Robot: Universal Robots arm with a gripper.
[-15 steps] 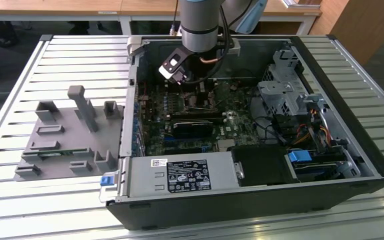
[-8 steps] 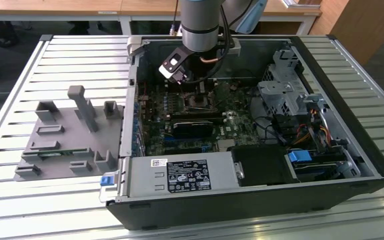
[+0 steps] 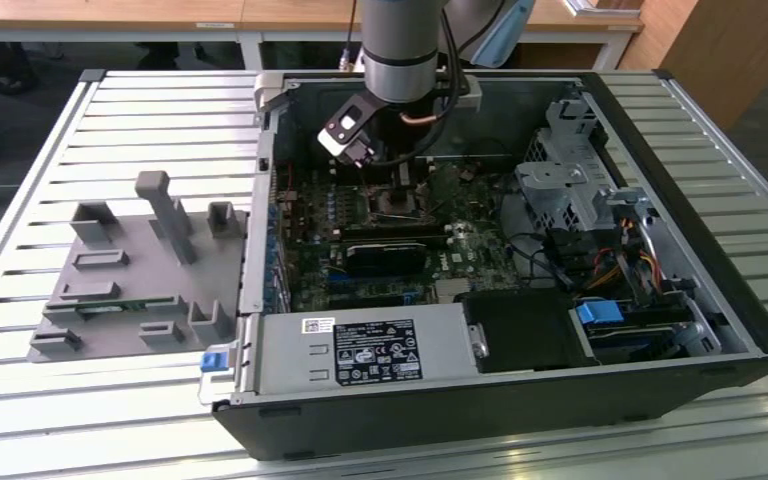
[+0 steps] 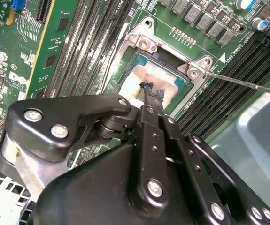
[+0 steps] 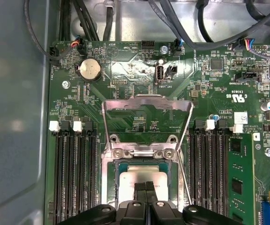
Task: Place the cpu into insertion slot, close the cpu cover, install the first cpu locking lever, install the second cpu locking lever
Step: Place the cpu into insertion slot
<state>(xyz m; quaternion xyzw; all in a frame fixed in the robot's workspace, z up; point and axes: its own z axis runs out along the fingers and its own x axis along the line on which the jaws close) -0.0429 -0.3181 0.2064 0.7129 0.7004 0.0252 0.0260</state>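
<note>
- Status: the cpu [image 5: 142, 174] lies flat inside the insertion slot [image 5: 108, 180] on the green motherboard [image 5: 125, 65]; in the second wrist view its pale top carries a dark smear near the tool tips.
- Tool [image 5: 146, 186]: the fingers lie together with nothing clamped between them; the tips sit on or just above the cpu top; contact cannot be confirmed.
- The cpu cover [image 5: 146, 99] stands raised on its hinge, clear of the slot; a thin locking lever [image 4: 243, 82] lies beside the slot and appears unlatched.
- Judged step: seating the cpu; placement looks near complete.
- Good practice: verify that all four cpu edges sit level inside the silvery rim; keep any downward pressure light and centred, since the contacts beneath probably bend easily; avoid dragging the tips sideways across the top; keep the tool clear of the raised cover.
</note>
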